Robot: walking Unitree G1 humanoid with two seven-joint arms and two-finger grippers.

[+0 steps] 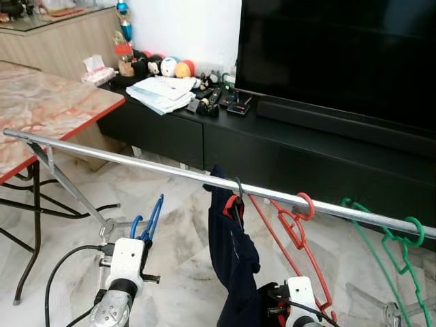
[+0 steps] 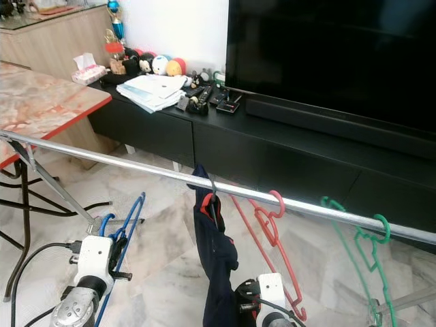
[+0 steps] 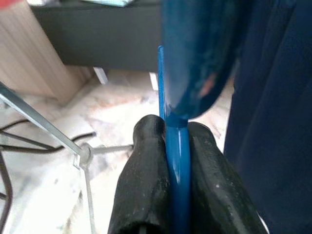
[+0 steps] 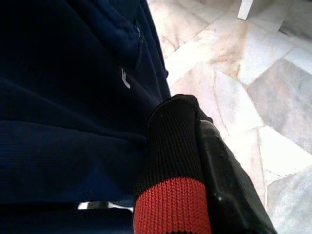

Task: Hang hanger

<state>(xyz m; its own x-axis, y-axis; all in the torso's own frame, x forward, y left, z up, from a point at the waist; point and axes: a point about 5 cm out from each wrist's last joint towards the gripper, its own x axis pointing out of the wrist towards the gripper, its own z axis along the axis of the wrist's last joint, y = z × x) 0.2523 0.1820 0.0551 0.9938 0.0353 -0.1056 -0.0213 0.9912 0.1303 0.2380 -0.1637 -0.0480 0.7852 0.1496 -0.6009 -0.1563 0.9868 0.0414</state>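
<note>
The left hand [image 3: 176, 161] is clenched on the blue hanger [image 1: 151, 219], held below the rail [image 1: 136, 163]. The hanger appears light, stiff and slick; grip the straight bar. The right hand [image 4: 195, 161] pinches a dark garment [image 1: 231, 259].

Both arms raised low in front of the body, each gripper closed on something.

Left gripper [image 3: 178, 146]: arm bent up at lower left, white wrist housing upright, black fingers [image 3: 144, 185] pinched on a blue hanger [image 1: 151, 219]. Right gripper [image 4: 197, 146]: wrist low at bottom centre-right, tips pressed against a black-and-red knit cuff [image 4: 171, 185] of the dark navy garment [image 1: 233, 259]; second finger is hidden behind the cuff, so the grip looks closed, probably.
</note>
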